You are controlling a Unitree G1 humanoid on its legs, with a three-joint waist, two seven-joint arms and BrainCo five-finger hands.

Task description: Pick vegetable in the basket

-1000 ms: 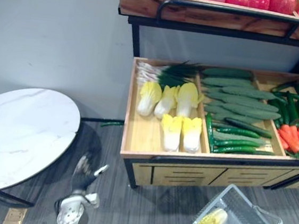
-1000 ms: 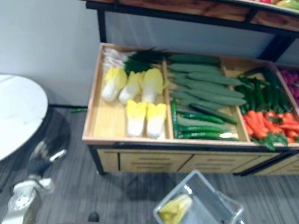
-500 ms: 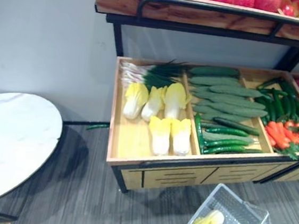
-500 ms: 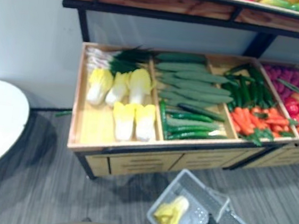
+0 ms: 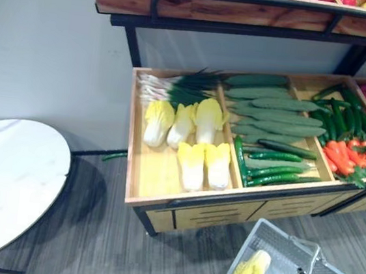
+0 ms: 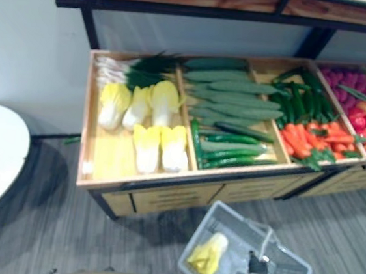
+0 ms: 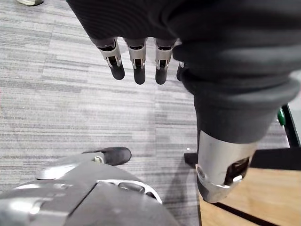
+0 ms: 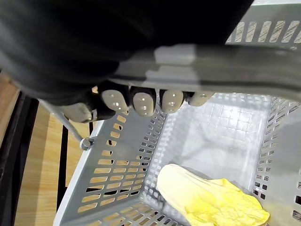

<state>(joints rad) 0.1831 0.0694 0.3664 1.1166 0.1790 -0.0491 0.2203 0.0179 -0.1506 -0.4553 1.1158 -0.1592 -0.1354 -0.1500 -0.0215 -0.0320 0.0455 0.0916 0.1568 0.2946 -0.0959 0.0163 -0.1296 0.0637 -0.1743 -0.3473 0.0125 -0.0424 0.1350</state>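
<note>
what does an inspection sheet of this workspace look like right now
surface: grey striped floor; wooden produce stand ahead
job's things: grey basket holds one yellow cabbage; five more cabbages lie in the stand's left compartment
clutter: small green item on the floor by the wall
hands: right hand curled round the basket's handle; left hand open, holding nothing, above the floor
cables: nothing seen
surroundings: white round table to the left; cucumbers and carrots in the stand
</note>
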